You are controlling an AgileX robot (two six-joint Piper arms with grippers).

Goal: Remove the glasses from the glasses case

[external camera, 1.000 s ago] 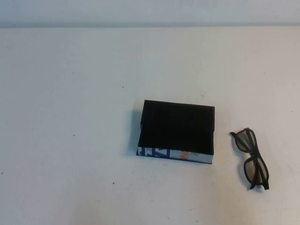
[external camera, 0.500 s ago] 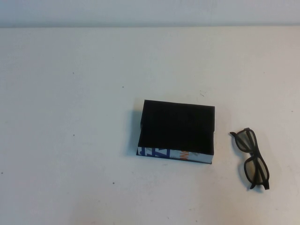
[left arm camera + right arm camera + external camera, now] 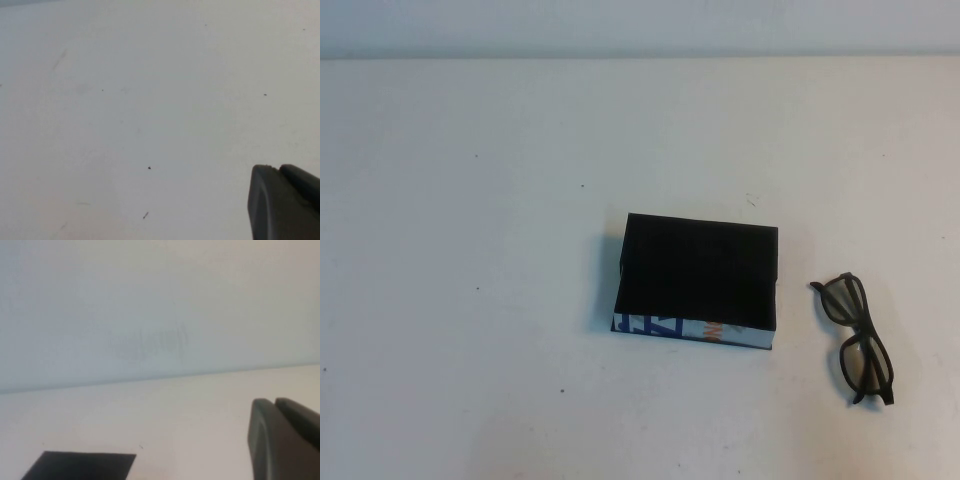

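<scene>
The glasses case is a black rectangular box with a white, blue and orange printed front side, lying near the table's middle. The glasses are dark-framed with tinted lenses; they lie on the table just right of the case, outside it, arms folded. Neither arm shows in the high view. My left gripper is shut and empty over bare table. My right gripper is shut and empty; a black corner of the case shows in its view, well away from the fingertips.
The white table carries only small dark specks. A pale wall rises behind the table's far edge.
</scene>
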